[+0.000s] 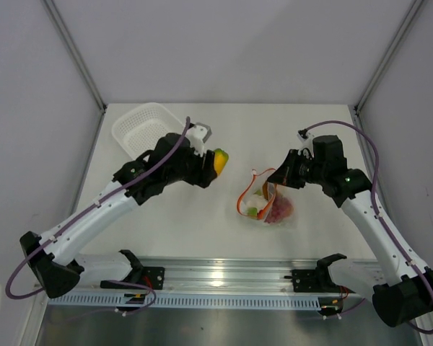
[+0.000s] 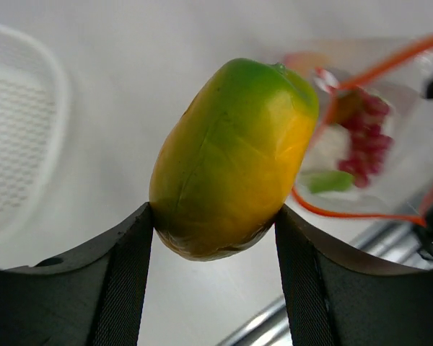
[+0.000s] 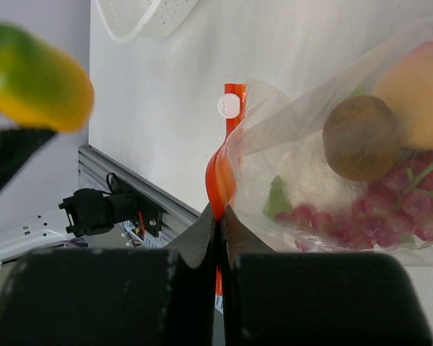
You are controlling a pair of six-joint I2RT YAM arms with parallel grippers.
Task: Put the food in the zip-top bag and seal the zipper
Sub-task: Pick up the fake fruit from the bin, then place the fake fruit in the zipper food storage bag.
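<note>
Here, left gripper [image 2: 213, 223] clamped on mango [image 2: 231, 158] — right gripper [image 3: 220, 216] pinched shut on zipper [image 3: 218, 176], zip-top bag [image 3: 274, 137] gaping

Left gripper [image 1: 215, 163] clamped half-wide; right gripper [image 1: 276, 178] pinched tight.

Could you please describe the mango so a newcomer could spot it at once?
On the white table, find the left gripper. It clamps the mango, left of the clear bag. The only food outside that bag, it fades from green to yellow.
</note>
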